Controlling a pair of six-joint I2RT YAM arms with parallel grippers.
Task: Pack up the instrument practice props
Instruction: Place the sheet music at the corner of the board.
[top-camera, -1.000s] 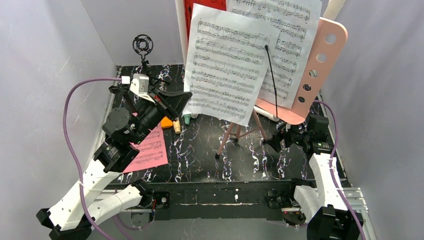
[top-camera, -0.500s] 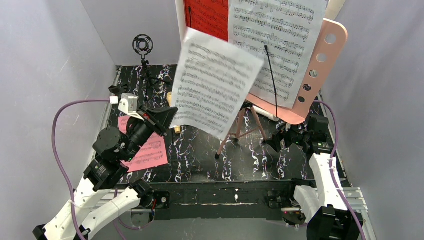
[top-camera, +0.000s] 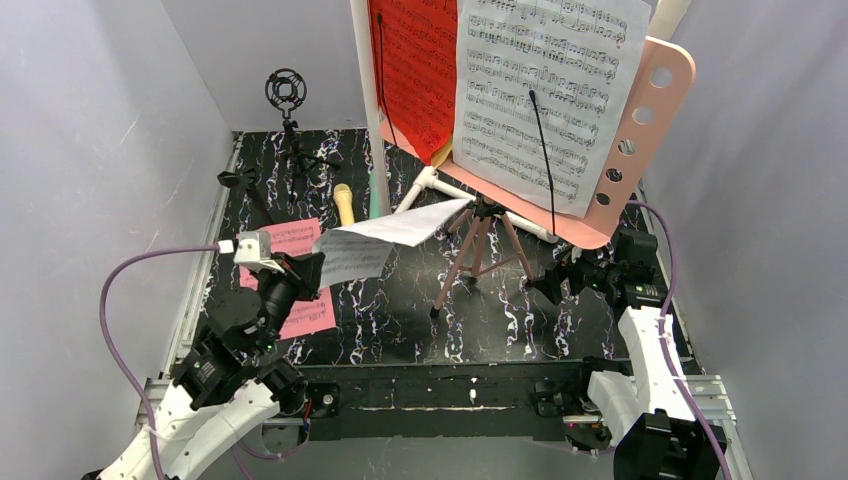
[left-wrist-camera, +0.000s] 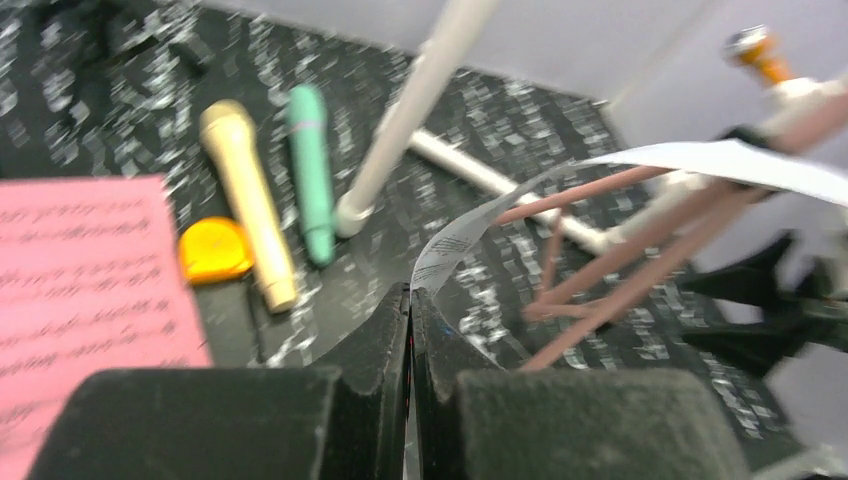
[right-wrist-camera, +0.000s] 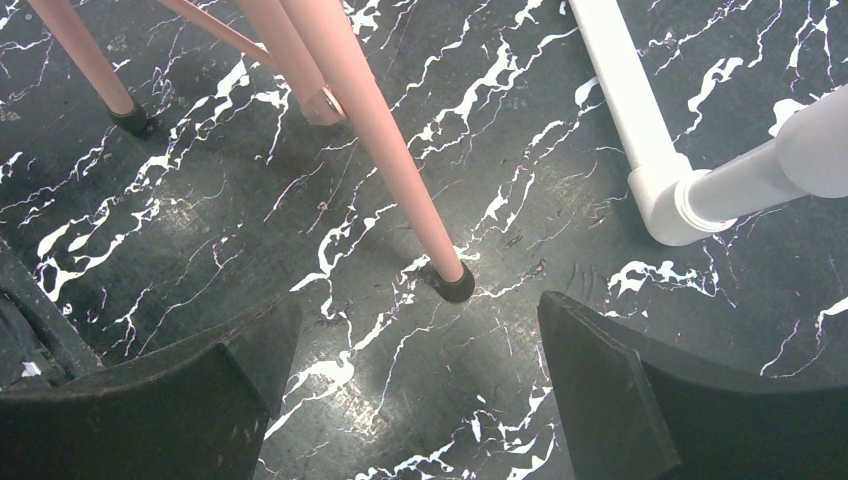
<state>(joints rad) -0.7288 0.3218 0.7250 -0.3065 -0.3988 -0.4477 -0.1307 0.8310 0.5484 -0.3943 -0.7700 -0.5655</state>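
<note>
Pale, perhaps lilac walls (top-camera: 90, 120) enclose a black, white-veined tabletop (top-camera: 400, 320).

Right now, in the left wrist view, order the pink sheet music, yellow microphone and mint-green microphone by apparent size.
1. pink sheet music, largest, though cropped by the frame.
2. yellow microphone.
3. mint-green microphone.
The microphones look close; the yellow lies nearer the camera, so their order is unsure.

The left arm is raised over the tabletop, the left gripper (top-camera: 312, 268) pinched tight on a white music sheet (top-camera: 385, 238). The right arm reaches forward and low, the right gripper (top-camera: 548, 287) spread wide.
</note>
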